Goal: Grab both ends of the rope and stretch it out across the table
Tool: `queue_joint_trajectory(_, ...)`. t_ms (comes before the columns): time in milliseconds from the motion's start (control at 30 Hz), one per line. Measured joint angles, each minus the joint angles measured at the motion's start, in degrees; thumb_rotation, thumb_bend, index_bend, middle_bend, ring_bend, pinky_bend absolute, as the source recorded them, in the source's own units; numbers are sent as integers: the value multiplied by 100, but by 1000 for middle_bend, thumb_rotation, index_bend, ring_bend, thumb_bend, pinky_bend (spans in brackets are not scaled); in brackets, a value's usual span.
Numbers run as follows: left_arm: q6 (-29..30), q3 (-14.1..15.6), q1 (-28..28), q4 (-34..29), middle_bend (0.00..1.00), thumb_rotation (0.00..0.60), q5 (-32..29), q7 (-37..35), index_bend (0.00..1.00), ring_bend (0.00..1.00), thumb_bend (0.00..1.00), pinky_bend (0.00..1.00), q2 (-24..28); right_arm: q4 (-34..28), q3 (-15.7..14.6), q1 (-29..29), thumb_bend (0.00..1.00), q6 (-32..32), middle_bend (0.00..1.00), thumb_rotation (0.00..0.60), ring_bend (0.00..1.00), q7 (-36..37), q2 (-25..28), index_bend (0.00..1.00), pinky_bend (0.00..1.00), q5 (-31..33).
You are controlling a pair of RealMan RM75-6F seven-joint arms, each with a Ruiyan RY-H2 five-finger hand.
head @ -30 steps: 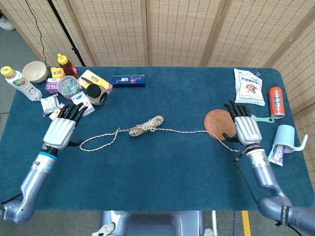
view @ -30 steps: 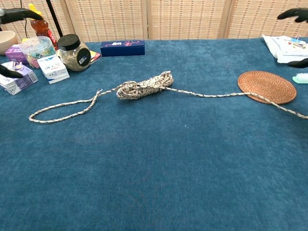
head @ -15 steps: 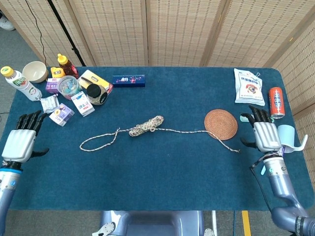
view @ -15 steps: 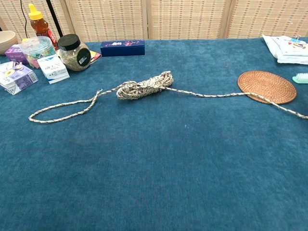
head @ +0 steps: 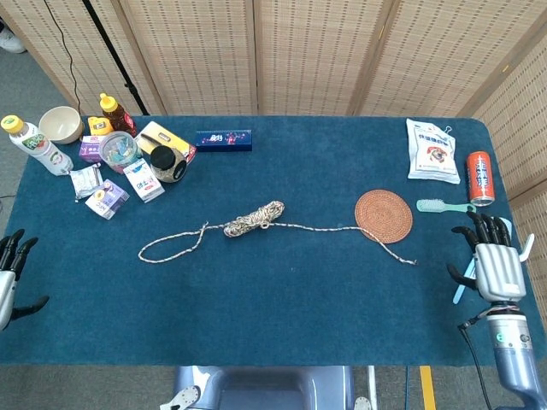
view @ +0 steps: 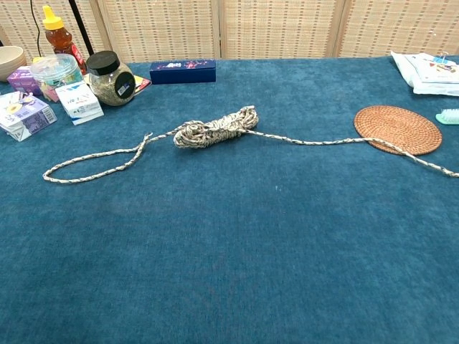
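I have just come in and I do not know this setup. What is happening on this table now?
Nothing is being handled at this moment. The rope lies on the blue table, partly spread, with a bundled knot in the middle, a loop at one end and the other end crossing the round woven mat. The left robot hand and the right robot hand are both at the table's edges, fingers apart, holding nothing.

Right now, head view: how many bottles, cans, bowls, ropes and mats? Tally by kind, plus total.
Bottles: 2 (white bottle, amber bottle)
Cans: 1 (red can)
Bowls: 1 (bowl)
Ropes: 1 (rope)
Mats: 1 (woven mat)
Total: 6
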Motion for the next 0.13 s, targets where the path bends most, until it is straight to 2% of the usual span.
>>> queue_joint_trajectory(133,271,21,234,42,0,600,34,-58,121,0,114,0,-39,-213,-89,-257,274,317,111,600,1,-117,43,291,26,-82)
